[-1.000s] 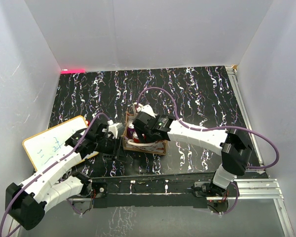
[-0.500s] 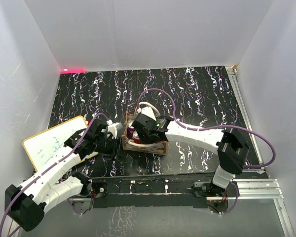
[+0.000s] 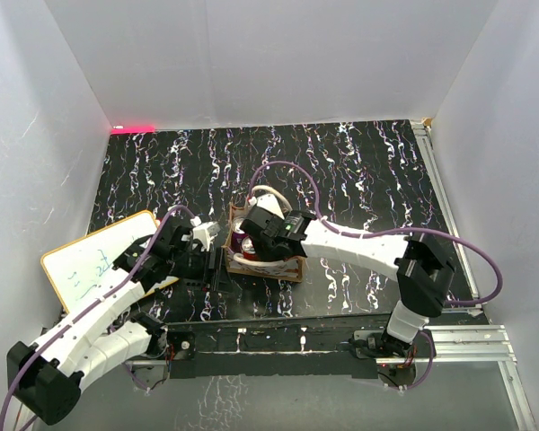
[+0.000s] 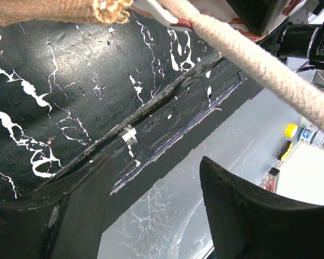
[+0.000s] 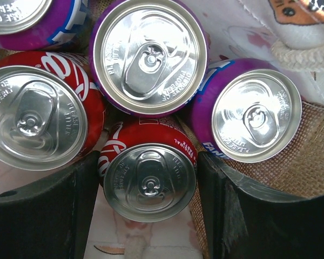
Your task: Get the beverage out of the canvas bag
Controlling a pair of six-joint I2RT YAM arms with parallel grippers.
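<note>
Five cans stand upright and packed together inside the canvas bag, which sits at mid-frame in the top view on the black marbled table. In the right wrist view the right gripper is down in the bag, its fingers pressed against both sides of the red can at lower centre, the beverage to be removed (how far down the wall they bear cannot be seen). Neighbours crowd it: a second red can at left, a purple can just above it in frame and touching, and another purple can at right. The left gripper has its fingers spread with nothing between them; the rope handle crosses the upper right of its view beyond the tips, not held. Recommendation: raise the can straight up, slowly and without tilt, so it clears its neighbours without dragging them. The bag looks light and unrestrained, so it may rise with the can; the left gripper should steady its rim or handle before the lift. Keep the wrist clear of the rope.
</note>
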